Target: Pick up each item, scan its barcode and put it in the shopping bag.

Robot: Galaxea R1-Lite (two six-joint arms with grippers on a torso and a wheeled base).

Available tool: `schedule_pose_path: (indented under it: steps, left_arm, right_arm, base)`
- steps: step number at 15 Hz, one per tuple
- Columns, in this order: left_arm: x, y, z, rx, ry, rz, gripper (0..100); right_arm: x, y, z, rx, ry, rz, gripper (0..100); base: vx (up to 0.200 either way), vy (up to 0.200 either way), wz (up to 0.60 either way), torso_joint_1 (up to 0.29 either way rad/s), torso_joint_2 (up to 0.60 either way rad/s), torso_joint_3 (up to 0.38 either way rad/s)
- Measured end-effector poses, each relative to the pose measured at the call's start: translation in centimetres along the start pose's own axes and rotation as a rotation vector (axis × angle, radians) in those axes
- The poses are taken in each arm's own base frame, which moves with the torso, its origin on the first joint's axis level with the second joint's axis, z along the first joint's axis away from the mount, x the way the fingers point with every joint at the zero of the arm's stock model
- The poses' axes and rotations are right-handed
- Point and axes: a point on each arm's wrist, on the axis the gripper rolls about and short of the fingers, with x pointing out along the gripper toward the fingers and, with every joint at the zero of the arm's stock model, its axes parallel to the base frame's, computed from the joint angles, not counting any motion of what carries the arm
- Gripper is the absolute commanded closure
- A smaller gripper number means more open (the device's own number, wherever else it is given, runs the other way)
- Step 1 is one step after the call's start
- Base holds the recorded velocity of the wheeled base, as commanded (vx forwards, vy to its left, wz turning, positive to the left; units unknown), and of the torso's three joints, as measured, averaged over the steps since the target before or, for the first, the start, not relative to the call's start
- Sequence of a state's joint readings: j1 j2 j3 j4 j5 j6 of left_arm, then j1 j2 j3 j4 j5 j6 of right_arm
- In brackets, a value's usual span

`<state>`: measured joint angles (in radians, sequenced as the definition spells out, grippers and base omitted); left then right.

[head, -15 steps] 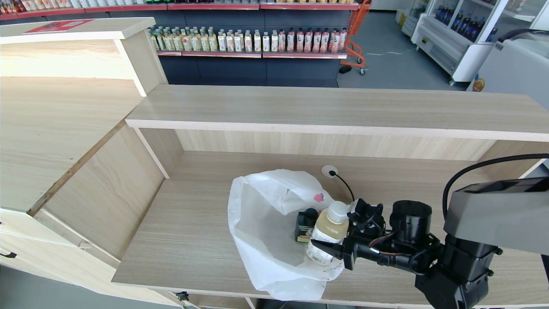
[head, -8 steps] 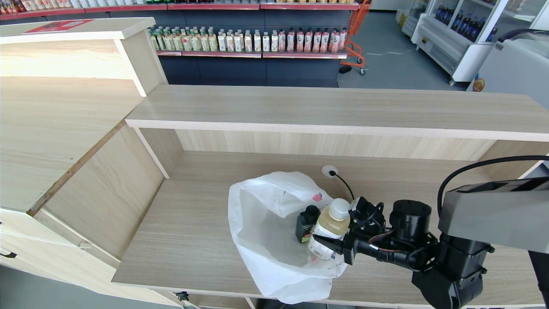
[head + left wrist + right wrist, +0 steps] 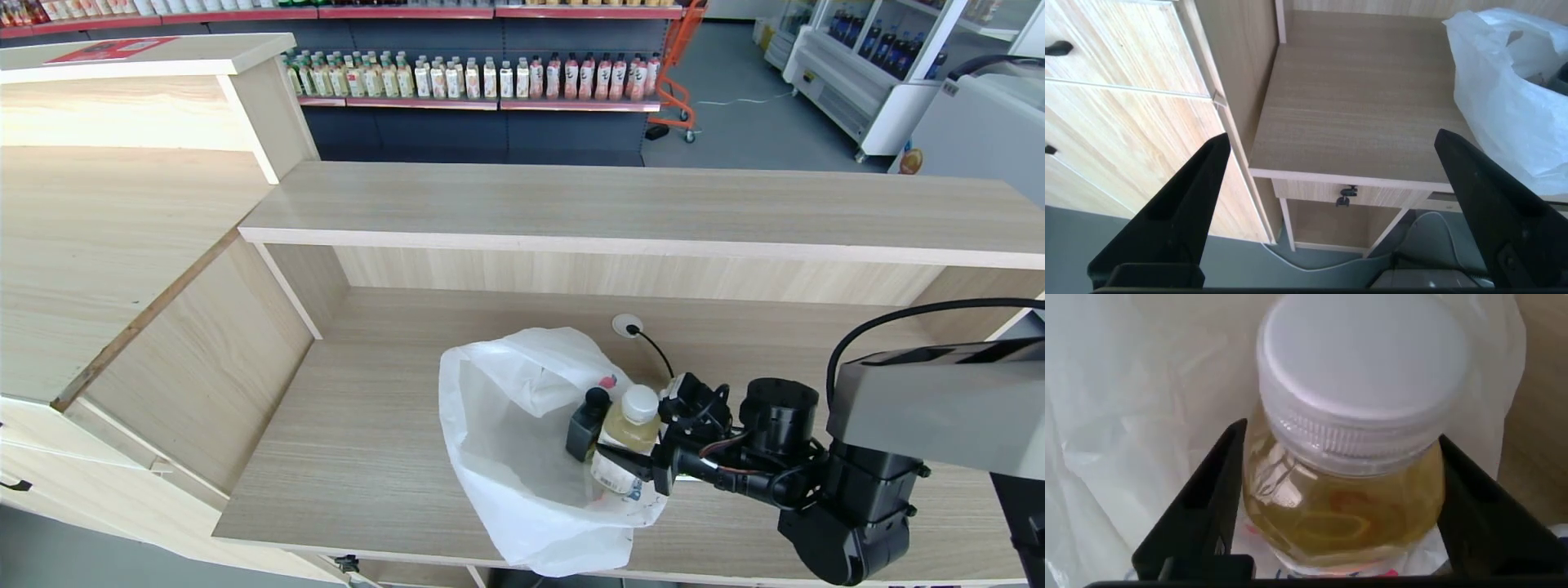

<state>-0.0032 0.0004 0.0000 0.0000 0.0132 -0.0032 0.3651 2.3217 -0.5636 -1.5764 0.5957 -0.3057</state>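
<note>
Found the right gripper (image 3: 635, 467) opening around the body of a clear plastic drink bottle (image 3: 627, 433), with pale yellow liquid inside and a white screw cap on top. Saw that bottle roughly upright in the mouth of the white shopping bag (image 3: 506, 457) on the wooden counter (image 3: 367, 457), just beside a small dark bottle (image 3: 586, 418) already inside the bag. Noted the left gripper (image 3: 1331, 135) spread open and empty, out by the counter's front edge and apart from the bag. Judged the drink bottle nearly full and so fairly heavy for its size, firm near the neck but liable to dent at mid-body under a hard squeeze, and smooth, perhaps slippery, across the label. Reckoned the hold was being released: on the body, below the cap, with a finger on either side. Judged the bag thin, soft and floppy, likely to fold or drag with any sideways pull, hence best left by a straight upward withdrawal after release. Could not tell whether the bottle's base rested on the bag's floor.
</note>
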Motion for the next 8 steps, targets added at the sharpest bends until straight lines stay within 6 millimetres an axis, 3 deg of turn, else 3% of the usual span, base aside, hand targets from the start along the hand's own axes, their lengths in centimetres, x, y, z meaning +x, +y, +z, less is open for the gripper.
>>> schedule_pose_path:
  steps: [4,8]
  left_arm:
    - [0.0,0.0,0.0,0.0,0.0,0.0,0]
    - [0.0,0.0,0.0,0.0,0.0,0.0,0]
  right_arm:
    - [0.0,0.0,0.3,0.032,-0.005,0.001,0]
    - [-0.8,-0.3,2.4,0.129,-0.051,-0.016,0]
  base:
    - [0.0,0.0,0.0,0.0,0.0,0.0]
    - [0.0,0.0,0.0,0.0,0.0,0.0]
